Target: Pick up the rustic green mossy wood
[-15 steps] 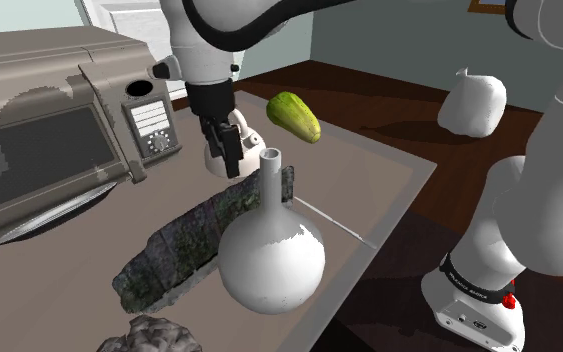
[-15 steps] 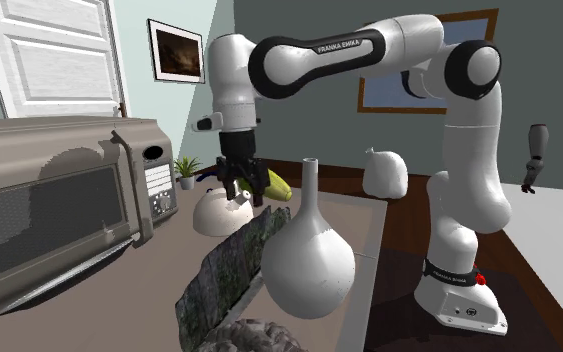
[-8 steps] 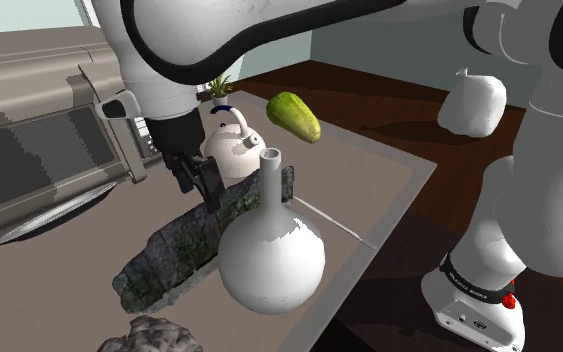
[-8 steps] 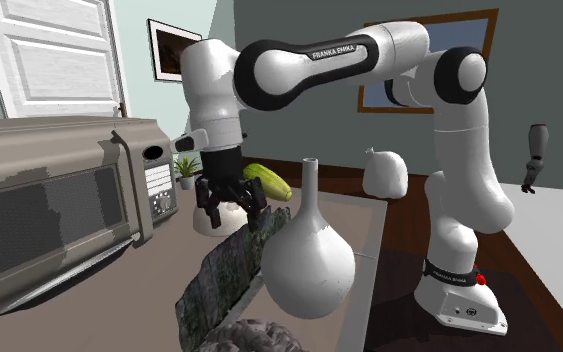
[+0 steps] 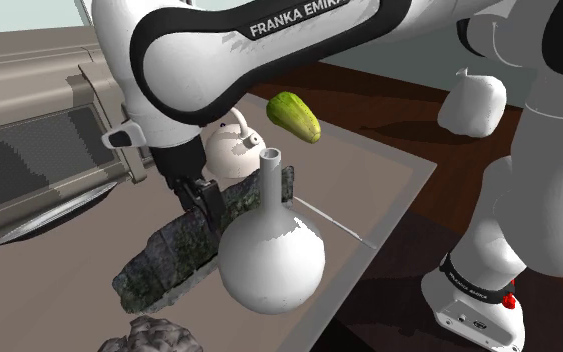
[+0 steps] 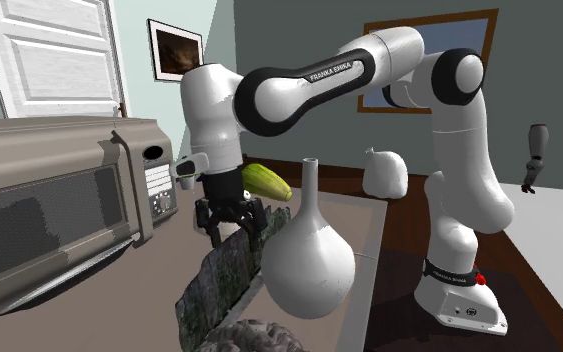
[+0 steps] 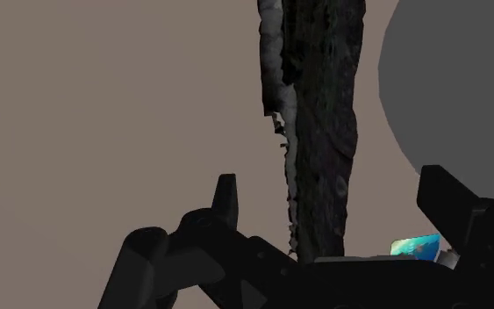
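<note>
Grey-brown countertop (image 5: 379, 180) carries the long mossy wood (image 5: 169, 250), which lies just below the gripper (image 5: 201, 198) and between its spread-apart fingers, so the approach looks finished, with closing and lifting not yet done.

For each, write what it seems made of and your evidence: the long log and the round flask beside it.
Log: looks like rough, bark-covered wood with a matt finish; it is dark grey with greenish patches and jagged edges. Flask: plain white, smooth, softly shaded; its material cannot be told.
</note>
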Available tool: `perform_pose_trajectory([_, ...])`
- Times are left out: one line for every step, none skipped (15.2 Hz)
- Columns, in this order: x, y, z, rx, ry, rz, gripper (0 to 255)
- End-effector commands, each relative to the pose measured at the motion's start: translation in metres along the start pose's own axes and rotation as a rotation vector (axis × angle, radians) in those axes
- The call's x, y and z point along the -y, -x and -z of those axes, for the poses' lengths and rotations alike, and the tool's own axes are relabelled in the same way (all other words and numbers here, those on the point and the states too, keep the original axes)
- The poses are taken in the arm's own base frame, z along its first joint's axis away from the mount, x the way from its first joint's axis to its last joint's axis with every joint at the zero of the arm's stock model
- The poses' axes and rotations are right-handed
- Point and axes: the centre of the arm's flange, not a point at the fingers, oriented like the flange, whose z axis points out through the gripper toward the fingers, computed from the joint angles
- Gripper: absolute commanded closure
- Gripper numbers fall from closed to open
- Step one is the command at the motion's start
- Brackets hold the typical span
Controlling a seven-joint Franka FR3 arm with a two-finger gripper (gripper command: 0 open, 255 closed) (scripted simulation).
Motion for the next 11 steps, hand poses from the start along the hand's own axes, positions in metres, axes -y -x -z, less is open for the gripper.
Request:
perform_pose_trajectory([-0.0010, -0.0007, -0.0029, -0.001, 0.001, 0.000, 0])
perform_pose_trajectory([-0.0011, -0.0008, -0.0027, -0.001, 0.001, 0.000, 255])
perform_pose_trajectory([-0.0009, -0.0007, -0.0026, -0.001, 0.001, 0.000, 255])
perform_pose_trajectory([-0.0010, -0.0007, -0.0027, -0.001, 0.001, 0.000, 255])
perform_pose_trajectory([-0.0009, -0.0007, -0.0026, -0.001, 0.001, 0.000, 255])
perform_pose_trajectory([-0.0009, -0.0007, -0.0026, -0.001, 0.001, 0.000, 255])
perform_pose_trajectory([-0.0009, -0.0007, -0.0026, -0.001, 0.001, 0.000, 255])
perform_pose_trajectory([-0.0009, -0.0006, -0.0026, -0.001, 0.001, 0.000, 255])
perform_pose_trajectory([-0.0009, -0.0007, -0.0026, -0.001, 0.001, 0.000, 255])
perform_pose_trajectory([-0.0009, -0.0007, -0.0026, -0.001, 0.001, 0.000, 255])
perform_pose_trajectory([-0.0010, -0.0007, -0.0029, -0.001, 0.001, 0.000, 255])
